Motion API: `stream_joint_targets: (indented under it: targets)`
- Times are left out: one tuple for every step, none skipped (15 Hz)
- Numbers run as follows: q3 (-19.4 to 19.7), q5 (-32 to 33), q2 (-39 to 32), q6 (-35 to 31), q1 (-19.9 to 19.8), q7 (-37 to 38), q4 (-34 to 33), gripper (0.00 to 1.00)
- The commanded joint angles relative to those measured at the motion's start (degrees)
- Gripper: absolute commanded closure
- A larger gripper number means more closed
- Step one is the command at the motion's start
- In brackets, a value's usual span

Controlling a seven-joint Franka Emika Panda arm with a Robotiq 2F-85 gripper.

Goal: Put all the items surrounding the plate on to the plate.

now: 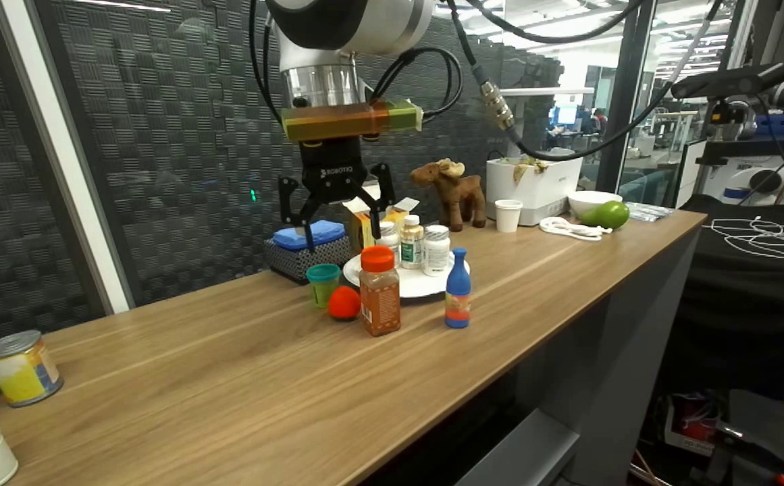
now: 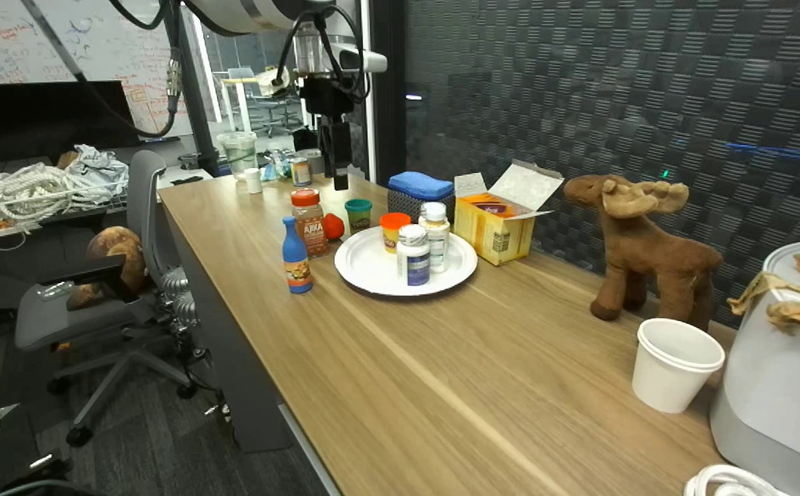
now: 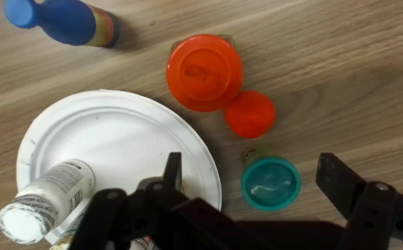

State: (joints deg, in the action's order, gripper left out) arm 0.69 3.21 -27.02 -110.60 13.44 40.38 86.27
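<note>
Angular hand [image 3: 251, 170], round ridged plate [image 3: 118, 135], slender bottle [image 3: 67, 22], woodgrain tabletop [image 3: 354, 80]

I count 1 white plate [image 2: 365, 265], 3 pill bottles [image 1: 437, 252] and 2 lidded tubs [image 1: 324, 287], 1 teal-topped and 1 orange-topped. I also have 1 blue bottle [image 1: 458, 287], 1 spice jar [image 1: 379, 304] and 1 round red thing [image 1: 344, 302]. Along the same bench [image 1: 229, 378] I tally 1 yellow box [image 2: 493, 234], 1 stuffed moose [image 2: 661, 251] and 1 white bowl [image 1: 587, 200]. I see 1 paper cup [image 2: 672, 372]; whether another nests inside, I cannot tell. I run 1 gripper [image 3: 250, 172].
</note>
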Motion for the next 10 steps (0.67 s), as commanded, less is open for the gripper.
stream_joint_targets:
  targets:
    - [0.34, 2.69, 8.10, -0.03, 0.13, 2.03, 8.94, 0.00]
    - [0.12, 2.38, 9.50, 0.05, -0.31, 1.92, 10.64, 0.00]
    - [0.16, 2.19, 11.20, -0.34, -0.81, 2.04, 12.73, 0.00]
    - [0.08, 1.92, 12.79, -0.70, -1.35, 2.02, 14.65, 0.00]
    - [-0.02, 1.53, 14.47, -1.28, -2.03, 1.83, 16.57, 0.00]
    - [-0.26, 0.81, 15.97, -1.87, -2.83, 1.28, 18.18, 0.00]
    - [-0.53, 0.31, 17.24, -2.62, -3.53, 0.47, 19.51, 0.00]
    - [-0.85, -0.24, 18.19, -3.52, -4.14, -0.75, 20.61, 0.00]
    - [-1.12, -0.48, 18.70, -5.33, -4.44, -1.43, 21.34, 0.00]
    - [-1.35, -0.47, 18.72, -7.37, -4.71, -2.32, 21.75, 0.00]
